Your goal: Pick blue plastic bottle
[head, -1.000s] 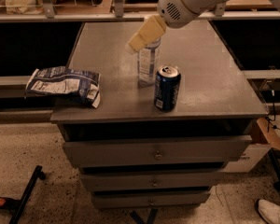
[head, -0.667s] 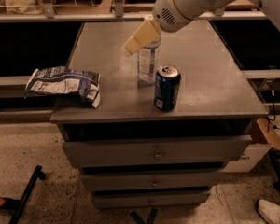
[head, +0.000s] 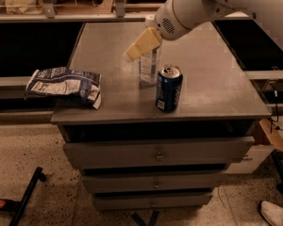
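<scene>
The blue plastic bottle (head: 149, 68) is a clear bottle standing upright near the middle of the grey cabinet top (head: 212, 74). Its upper part below the cap is hidden behind my gripper. My gripper (head: 142, 44) is a beige piece at the end of the white arm (head: 198, 6), reaching in from the upper right. It sits right at the bottle's top, tilted down to the left. A dark blue drink can (head: 168, 88) with a silver top stands just in front and right of the bottle, close to it.
A crumpled blue and white snack bag (head: 66, 84) lies at the cabinet's front left edge. The cabinet has drawers (head: 155, 154) below. Dark shelving runs along both sides. A black stand leg (head: 26, 197) lies on the floor at left.
My gripper has shifted slightly left and down over the bottle's top. The bottle, can and bag have not moved.
</scene>
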Robot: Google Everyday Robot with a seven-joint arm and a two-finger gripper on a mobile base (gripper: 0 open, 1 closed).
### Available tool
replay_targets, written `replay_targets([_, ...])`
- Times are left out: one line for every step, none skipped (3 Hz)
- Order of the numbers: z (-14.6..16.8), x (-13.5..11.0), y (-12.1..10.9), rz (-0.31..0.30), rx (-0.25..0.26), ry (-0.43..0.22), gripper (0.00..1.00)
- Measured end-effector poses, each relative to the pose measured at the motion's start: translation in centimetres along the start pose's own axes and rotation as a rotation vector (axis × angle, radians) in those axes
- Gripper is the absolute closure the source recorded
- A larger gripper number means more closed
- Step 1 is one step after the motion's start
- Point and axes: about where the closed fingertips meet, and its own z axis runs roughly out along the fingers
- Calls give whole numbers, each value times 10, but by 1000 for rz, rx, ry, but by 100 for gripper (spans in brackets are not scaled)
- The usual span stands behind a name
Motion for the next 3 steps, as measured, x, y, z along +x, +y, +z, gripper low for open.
replay_targets([8,8,-4,45,-20,-9,18])
replay_targets([12,10,-5,69,-45,-15,41])
replay_targets([10,6,-6,80,-59,-18,64])
